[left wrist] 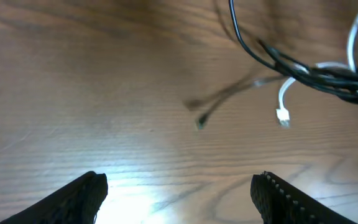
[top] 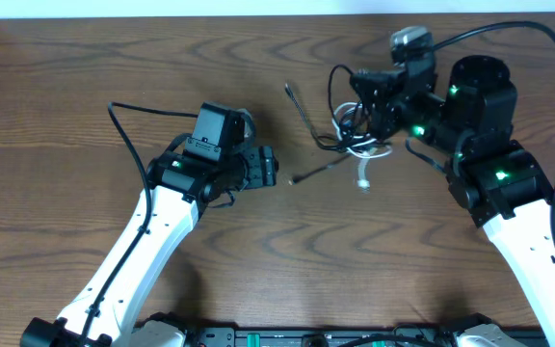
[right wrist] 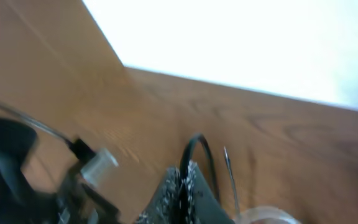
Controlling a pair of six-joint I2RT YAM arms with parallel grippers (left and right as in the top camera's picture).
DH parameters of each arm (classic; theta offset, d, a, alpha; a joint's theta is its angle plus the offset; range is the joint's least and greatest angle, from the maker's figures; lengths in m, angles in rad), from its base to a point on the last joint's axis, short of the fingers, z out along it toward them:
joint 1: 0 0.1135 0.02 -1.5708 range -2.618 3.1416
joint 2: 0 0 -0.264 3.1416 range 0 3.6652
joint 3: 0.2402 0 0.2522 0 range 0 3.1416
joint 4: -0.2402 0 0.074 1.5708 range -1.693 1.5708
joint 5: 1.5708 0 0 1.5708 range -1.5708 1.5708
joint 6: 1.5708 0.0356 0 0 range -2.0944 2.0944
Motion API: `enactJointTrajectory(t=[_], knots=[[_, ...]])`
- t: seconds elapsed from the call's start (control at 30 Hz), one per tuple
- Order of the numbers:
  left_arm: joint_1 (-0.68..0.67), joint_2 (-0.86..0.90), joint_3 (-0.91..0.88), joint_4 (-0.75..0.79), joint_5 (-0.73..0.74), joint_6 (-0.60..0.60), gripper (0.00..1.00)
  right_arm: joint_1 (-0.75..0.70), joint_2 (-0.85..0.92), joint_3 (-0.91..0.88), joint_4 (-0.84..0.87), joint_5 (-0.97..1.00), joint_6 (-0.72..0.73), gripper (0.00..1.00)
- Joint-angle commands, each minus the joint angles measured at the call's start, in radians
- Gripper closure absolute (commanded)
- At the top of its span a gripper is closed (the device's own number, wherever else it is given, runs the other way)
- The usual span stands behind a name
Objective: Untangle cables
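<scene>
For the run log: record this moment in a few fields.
table: brown wood
cables: one tangled bunch, black plus one white, right of centre
white plug: sticks out of the bunch, free
left hand: open, empty, apart from the cables
right hand: shut on the cables

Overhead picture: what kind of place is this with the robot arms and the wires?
Probably a robot lab or test bench. The left arm and right arm stand at a wooden table, and the right hand grips a tangle of cables. The room itself is out of view.
</scene>
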Motion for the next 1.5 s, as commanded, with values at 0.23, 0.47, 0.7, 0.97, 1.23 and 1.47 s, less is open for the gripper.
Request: enactJointTrajectory(t=[0.23, 0.47, 0.7, 0.97, 1.23, 1.47], knots=[[0.0, 0.008, 0.014, 0.042, 0.087, 0.006, 0.21, -0.008, -0.034, 0.011, 0.262, -0.008, 0.362, 0.99], [0.0, 0.007, 0.014, 0.111, 0.163, 0.007, 0.21, -0.008, -0.034, 0.011, 0.104, 0.191, 0.591, 0.99], [0.0, 0.004, 0.014, 0.396, 0.515, 0.006, 0.21, -0.008, -0.024, 0.011, -0.01, 0.212, 0.659, 0.99], [-0.01, 0.005, 0.014, 0.569, 0.746, 0.036, 0.14, -0.008, -0.024, 0.011, 0.011, 0.208, 0.732, 0.99], [-0.01, 0.006, 0.014, 0.618, 0.842, 0.147, 0.11, -0.008, -0.024, 0.011, 0.021, 0.171, 0.882, 0.99], [-0.01, 0.006, 0.014, 0.689, 0.694, 0.134, 0.11, -0.006, -0.024, 0.011, 0.101, 0.081, 0.977, 0.99]])
